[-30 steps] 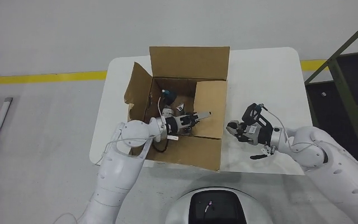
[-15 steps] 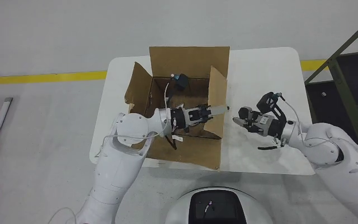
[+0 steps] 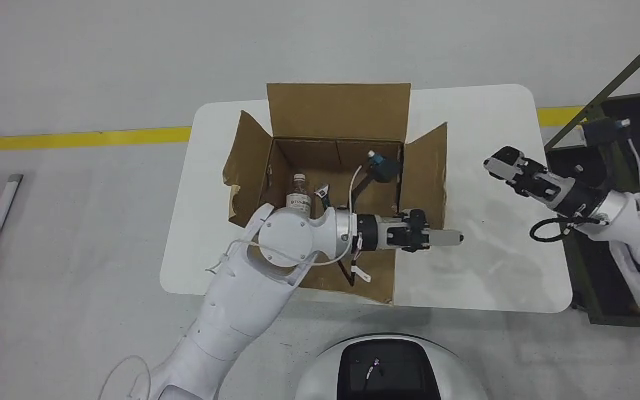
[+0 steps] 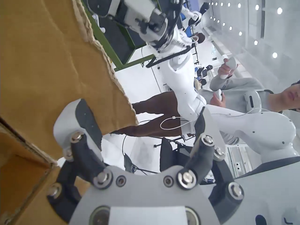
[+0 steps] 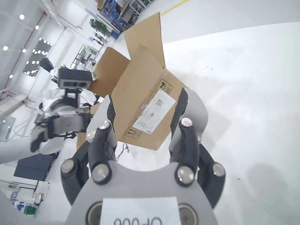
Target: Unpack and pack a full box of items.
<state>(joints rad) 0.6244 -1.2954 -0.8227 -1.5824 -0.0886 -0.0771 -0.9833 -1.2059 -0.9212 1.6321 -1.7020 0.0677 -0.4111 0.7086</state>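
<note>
My left hand (image 3: 440, 238) is open and empty. It's stretched across the box (image 3: 338, 110) with the tips out past the right flap (image 3: 425, 182), over the counter (image 3: 480, 120). My right hand (image 3: 505, 162) is open too, well off toward the counter's right edge. The box sits mid-counter, flaps up, with a small bottle (image 3: 298, 192) inside. The bottle looks rigid, light and probably slick, so I'd pinch it around the body, not the cap.

upright flaps (image 3: 428, 170) wall the open box (image 3: 378, 285), while bare table (image 3: 490, 270) lies free on its right.
</note>
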